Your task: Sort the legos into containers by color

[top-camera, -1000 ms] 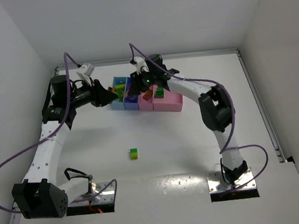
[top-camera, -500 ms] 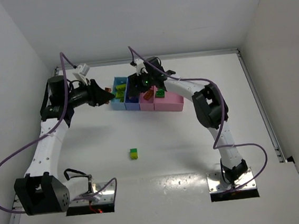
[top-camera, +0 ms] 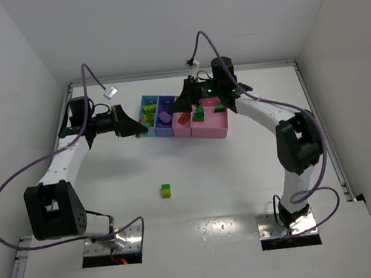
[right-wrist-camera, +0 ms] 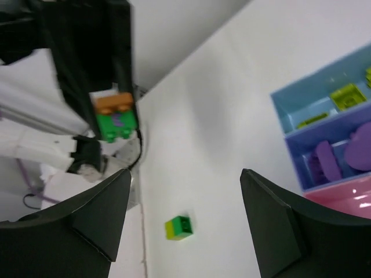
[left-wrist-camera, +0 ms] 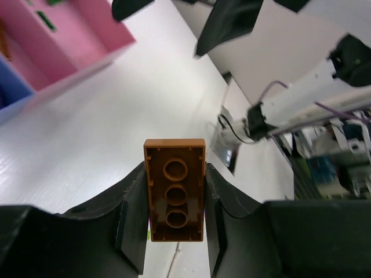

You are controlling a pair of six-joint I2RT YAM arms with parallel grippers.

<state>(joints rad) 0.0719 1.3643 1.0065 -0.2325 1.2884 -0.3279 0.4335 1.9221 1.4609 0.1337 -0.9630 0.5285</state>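
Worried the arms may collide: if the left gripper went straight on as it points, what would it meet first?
Probably the right gripper. Ahead of the left gripper, shut on the orange brick, only table lies between, with the pink bin off to the side. Depth is unclear.

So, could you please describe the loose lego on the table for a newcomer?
From the row of containers at the far side, come toward the near edge of the white table. The lego lies alone midway, a green-and-yellow stack, the only piece resting on the table.

The white table carries joined bins and a green-yellow brick.
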